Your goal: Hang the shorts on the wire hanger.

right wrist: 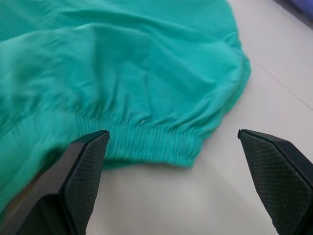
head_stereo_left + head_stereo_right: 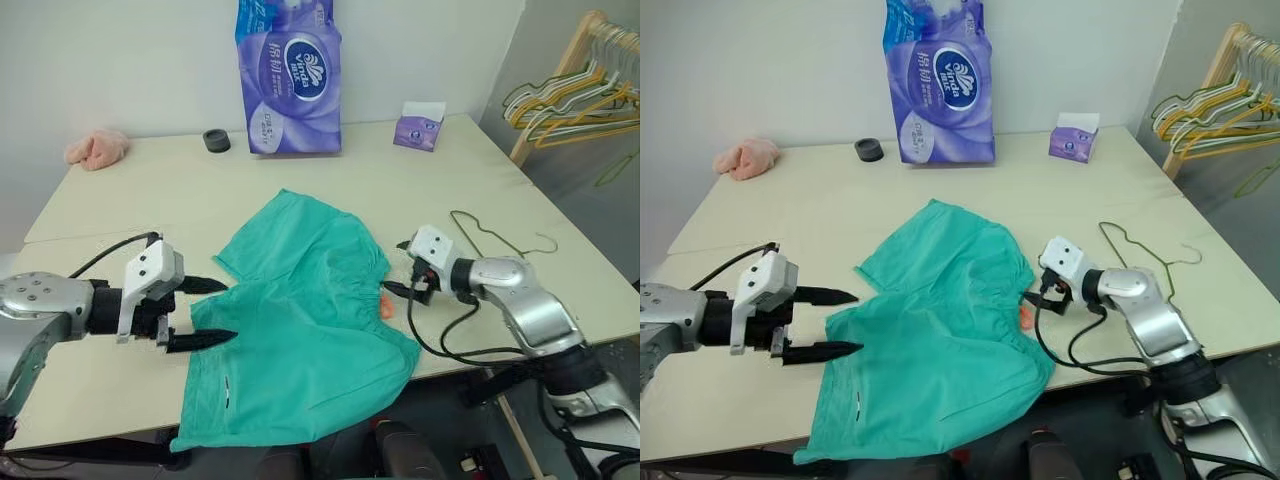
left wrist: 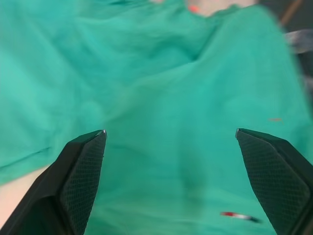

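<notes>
On the cream table, teal-green shorts lie spread flat near the front edge, one leg hem draping slightly over it, with a small orange tag at the gathered waistband. Behind them stands a tall purple tissue pack, with a small purple tissue box to its right. At the shorts' left side hovers the left gripper, fingers spread wide. Opposite, the right gripper points at the waistband, fingers also spread apart. Beside the right arm lies a thin wire hanger, apart from the shorts. A pink cloth and a black ring sit far back.
</notes>
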